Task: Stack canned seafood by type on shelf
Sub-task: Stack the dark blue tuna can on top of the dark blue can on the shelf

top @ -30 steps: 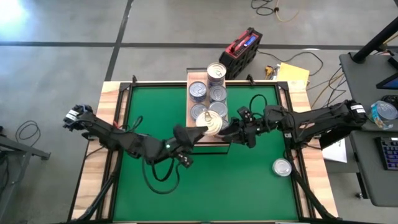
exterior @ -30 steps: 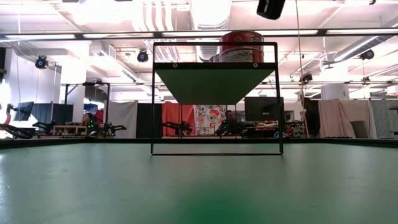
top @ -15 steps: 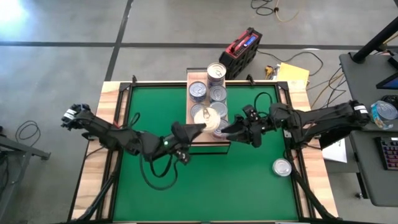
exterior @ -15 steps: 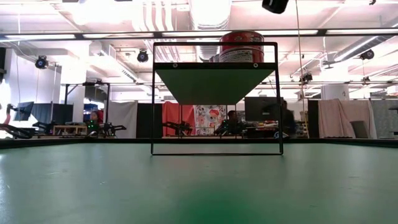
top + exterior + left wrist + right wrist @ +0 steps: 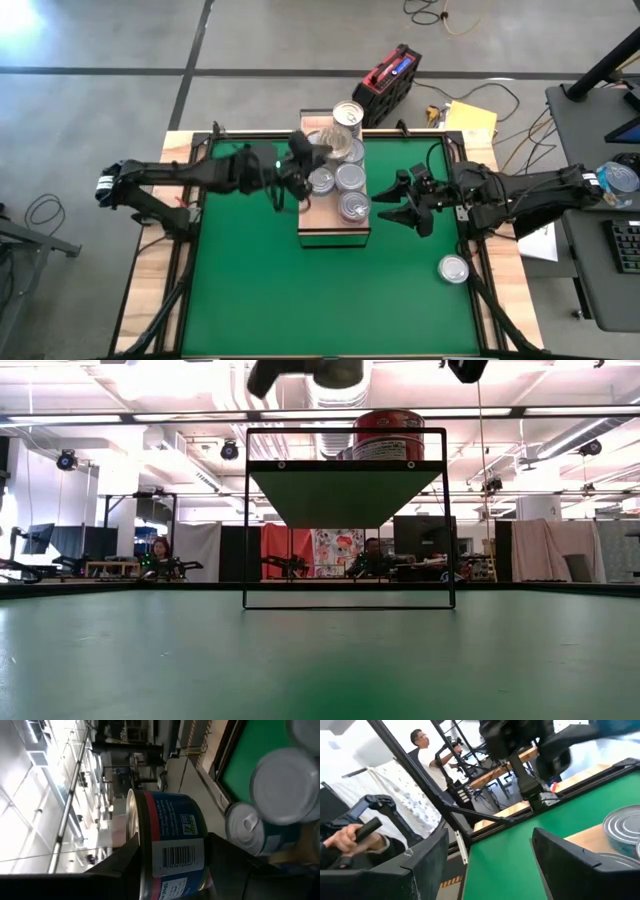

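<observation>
We have most tins on the shelf; our left pincer pinches a blue-labelled tin above its twelve o'clock end. Our right pincer, spread, waits at three o'clock. One stray tin remains on the worktop at five o'clock.

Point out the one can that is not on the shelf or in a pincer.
The silver-lidded can lying alone on the green mat, near the right arm. All the others sit on the shelf, or in the left pincer.
</observation>
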Controlling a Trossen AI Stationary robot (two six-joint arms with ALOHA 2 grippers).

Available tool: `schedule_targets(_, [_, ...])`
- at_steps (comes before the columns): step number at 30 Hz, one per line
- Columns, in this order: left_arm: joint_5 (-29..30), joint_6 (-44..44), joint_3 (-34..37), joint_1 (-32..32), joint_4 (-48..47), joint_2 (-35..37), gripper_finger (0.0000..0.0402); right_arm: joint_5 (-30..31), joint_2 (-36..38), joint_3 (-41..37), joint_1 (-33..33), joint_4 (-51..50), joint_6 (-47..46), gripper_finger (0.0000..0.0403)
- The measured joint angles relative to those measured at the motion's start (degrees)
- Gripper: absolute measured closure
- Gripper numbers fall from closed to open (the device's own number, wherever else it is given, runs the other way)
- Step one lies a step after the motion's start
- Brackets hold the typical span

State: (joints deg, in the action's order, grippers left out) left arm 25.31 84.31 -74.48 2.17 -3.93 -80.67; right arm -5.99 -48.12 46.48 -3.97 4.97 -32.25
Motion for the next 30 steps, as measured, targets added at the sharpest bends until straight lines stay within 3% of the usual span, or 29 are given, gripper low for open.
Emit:
schedule_targets(6, [-11.2, -1.6, 0.0, 10.4, -0.4, -0.2, 0.0243, 1.4, 0.0, 0.0, 0.0, -0.1, 3.7, 0.0126])
schedule_targets(13, [-19.7, -1.8, 0.0, 16.4, 1.1, -2.6, 0.0243, 5.9, 0.0, 0.0, 0.0, -0.3, 7.7, 0.0113])
schedule_targets(21, [-21.6, 0.2, -1.6, 20.6, 3.3, -6.2, 0.0243, 7.6, 0.0, 0.0, 0.0, -0.4, 10.7, 0.0109])
schedule_targets(30, [-22.0, 0.6, -6.3, 21.3, 2.7, -11.5, 0.0243, 7.7, 0.0, 0.0, 0.0, -0.4, 12.4, 0.0128])
